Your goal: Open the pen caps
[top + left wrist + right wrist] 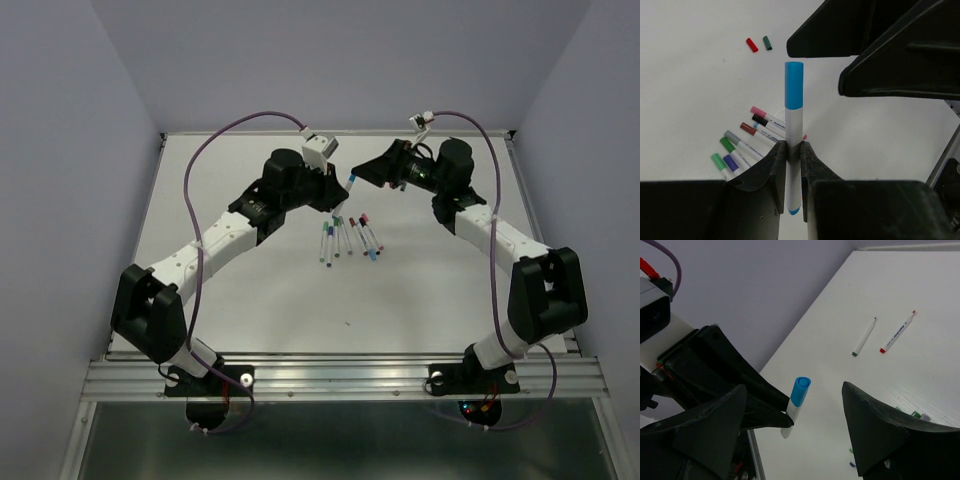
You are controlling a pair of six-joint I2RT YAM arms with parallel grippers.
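My left gripper is shut on the white barrel of a pen, which it holds above the table. The pen's light-blue cap is on and points at my right gripper. That gripper is open, its fingers standing wide on either side of the blue cap without touching it. From above, the two grippers meet over the back middle of the table, at the blue cap. A red cap and a dark green cap lie loose on the table.
Several capped pens lie fanned in a pile at mid-table, under the grippers. Two uncapped pens, one green-tipped and one red-tipped, lie apart on the white table. Purple cables arc over both arms.
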